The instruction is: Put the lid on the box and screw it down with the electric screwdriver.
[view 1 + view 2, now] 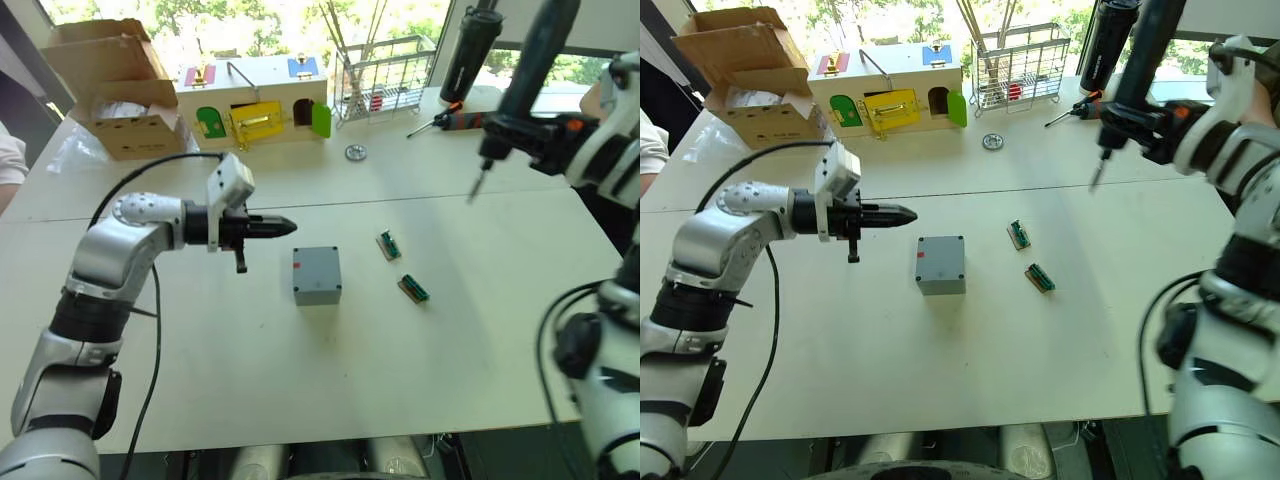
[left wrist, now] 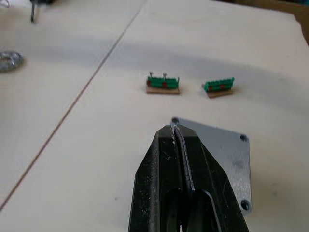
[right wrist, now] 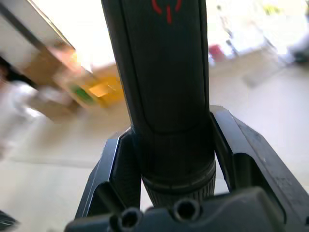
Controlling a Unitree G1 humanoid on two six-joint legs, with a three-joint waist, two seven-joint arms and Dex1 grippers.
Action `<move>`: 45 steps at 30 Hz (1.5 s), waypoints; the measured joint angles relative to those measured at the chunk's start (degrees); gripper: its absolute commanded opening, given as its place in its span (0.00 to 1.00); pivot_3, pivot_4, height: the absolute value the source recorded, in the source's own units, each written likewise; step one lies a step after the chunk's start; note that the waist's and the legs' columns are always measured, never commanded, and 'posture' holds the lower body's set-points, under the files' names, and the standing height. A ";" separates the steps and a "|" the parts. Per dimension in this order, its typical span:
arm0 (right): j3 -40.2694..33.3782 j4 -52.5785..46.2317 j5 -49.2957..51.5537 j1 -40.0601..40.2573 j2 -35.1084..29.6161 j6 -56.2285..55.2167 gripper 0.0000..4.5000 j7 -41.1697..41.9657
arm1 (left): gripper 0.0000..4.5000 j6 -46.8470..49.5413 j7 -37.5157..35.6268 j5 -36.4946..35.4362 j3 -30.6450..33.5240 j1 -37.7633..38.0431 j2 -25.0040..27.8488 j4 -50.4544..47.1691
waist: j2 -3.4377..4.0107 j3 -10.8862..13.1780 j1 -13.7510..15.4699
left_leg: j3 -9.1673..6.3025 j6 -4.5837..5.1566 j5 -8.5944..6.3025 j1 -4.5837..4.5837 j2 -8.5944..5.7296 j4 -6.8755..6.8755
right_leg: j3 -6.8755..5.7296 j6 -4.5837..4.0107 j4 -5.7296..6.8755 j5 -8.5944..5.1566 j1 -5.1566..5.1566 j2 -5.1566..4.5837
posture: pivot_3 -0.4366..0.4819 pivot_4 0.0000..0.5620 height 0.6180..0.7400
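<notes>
Grey: one box (image 1: 317,275); two green connectors (image 1: 401,267).

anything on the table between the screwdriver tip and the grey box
Nothing visible blocks it. The electric screwdriver, held in the right gripper, hangs above bare table. The two small green parts lie beside the box, below that path.
</notes>
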 measured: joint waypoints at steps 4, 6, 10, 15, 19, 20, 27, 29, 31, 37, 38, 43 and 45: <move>-3.96 -15.09 7.91 3.44 14.57 0.51 0.39 -8.10 | 0.00 0.45 -1.17 -0.14 -0.27 -0.48 -2.23 1.46 | 0.00 -0.02 0.48 | -0.21 0.00 0.00 0.00 -0.21 0.01 | 0.01 0.00 0.14 0.00 0.00 -0.06 | 0.48 0.27 1.00; -1.47 -18.91 9.60 7.58 18.62 -1.62 0.39 -10.22 | 0.00 0.82 -1.16 -0.09 -1.31 -0.47 -3.34 0.95 | 0.00 -0.02 0.56 | -0.27 0.00 0.00 -0.02 -0.28 0.03 | 0.04 0.00 0.16 0.00 -0.01 -0.09 | 0.48 0.27 1.00; 5.51 -22.19 10.21 14.70 22.25 -8.00 0.39 -13.26 | 0.29 0.98 -0.79 0.54 -3.04 -0.06 -4.69 -0.97 | 0.00 -0.02 0.11 | -0.25 0.00 0.00 -0.01 -0.29 0.02 | 0.07 0.00 0.16 0.00 -0.03 -0.09 | 0.48 0.27 1.00; 16.30 -23.30 8.39 23.29 23.95 -18.24 0.39 -13.94 | 0.29 -0.51 1.07 4.49 -6.98 3.12 -5.50 -3.14 | 0.02 -0.03 -1.28 | -0.24 -0.01 0.01 0.06 -0.26 -0.08 | 0.07 0.00 0.33 0.00 -0.09 -0.05 | 0.48 0.27 1.00; 20.50 -21.88 7.81 24.95 23.56 -23.13 0.39 -14.84 | 0.29 -2.39 1.09 6.77 -8.29 5.23 -5.40 -4.11 | 0.02 -0.03 -1.91 | -0.29 -0.01 0.01 0.07 -0.25 -0.10 | 0.06 0.00 0.65 0.00 -0.19 -0.04 | 0.48 0.27 1.00; 21.51 -21.69 7.80 25.38 23.52 -24.14 0.39 -14.99 | 0.29 -3.04 1.12 7.28 -8.57 5.42 -5.30 -4.12 | 0.02 -0.03 -1.92 | -0.31 -0.01 0.01 0.07 -0.26 -0.10 | 0.07 0.00 0.64 0.00 -0.19 -0.04 | 0.48 0.27 1.00; 26.40 -19.48 6.72 27.41 22.59 -29.35 0.39 -16.08 | 0.29 -7.07 2.41 11.41 -8.73 6.95 -5.17 -2.00 | 0.02 -0.03 -1.96 | -0.35 -0.01 0.01 0.07 -0.27 -0.09 | 0.06 0.00 0.64 0.00 -0.19 -0.04 | 0.48 0.27 1.00; 27.64 -18.80 6.46 28.41 22.26 -30.27 0.39 -16.14 | 0.29 -7.58 2.55 11.81 -8.73 7.01 -5.22 -1.93 | 0.01 -0.03 -1.96 | -0.34 -0.01 0.01 0.08 -0.28 -0.09 | 0.06 0.00 0.64 0.00 -0.19 -0.04 | 0.48 0.27 1.00; 28.86 -18.01 5.98 29.23 21.89 -31.25 0.39 -16.19 | 0.29 -8.12 2.60 12.08 -8.73 7.24 -5.24 -1.94 | 0.02 -0.03 -1.98 | -0.34 -0.01 0.01 0.08 -0.28 -0.09 | 0.06 0.00 0.64 0.00 -0.19 -0.04 | 0.48 0.27 1.00; 30.49 -16.25 5.43 30.11 21.26 -33.48 0.39 -16.67 | 0.29 -8.78 2.77 12.65 -8.61 8.21 -5.24 -2.85 | 0.01 -0.04 -2.04 | -0.35 -0.01 0.01 0.10 -0.28 -0.08 | 0.06 0.00 0.65 0.00 -0.18 -0.04 | 0.48 0.27 1.00; 30.71 -15.93 5.40 30.11 21.22 -33.95 0.39 -16.70 | 0.29 -8.78 2.79 12.75 -8.61 8.43 -5.25 -3.14 | 0.01 -0.04 -2.04 | -0.35 -0.01 0.01 0.11 -0.28 -0.08 | 0.07 0.00 0.65 0.00 -0.17 -0.04 | 0.48 0.27 1.00; 31.44 -15.08 5.32 30.02 21.18 -35.12 0.39 -16.95 | 0.29 -8.42 2.99 12.98 -8.60 8.91 -5.24 -4.20 | 0.01 -0.04 -2.03 | -0.35 -0.01 0.01 0.13 -0.28 -0.08 | 0.07 0.00 0.65 0.00 -0.15 -0.04 | 0.48 0.27 1.00; 31.59 -14.84 5.32 29.90 21.17 -35.31 0.39 -17.12 | 0.29 -8.32 3.11 12.99 -8.59 9.01 -5.25 -4.35 | 0.01 -0.04 -2.03 | -0.35 -0.01 0.01 0.13 -0.28 -0.08 | 0.06 0.00 0.65 0.00 -0.14 -0.04 | 0.48 0.27 1.00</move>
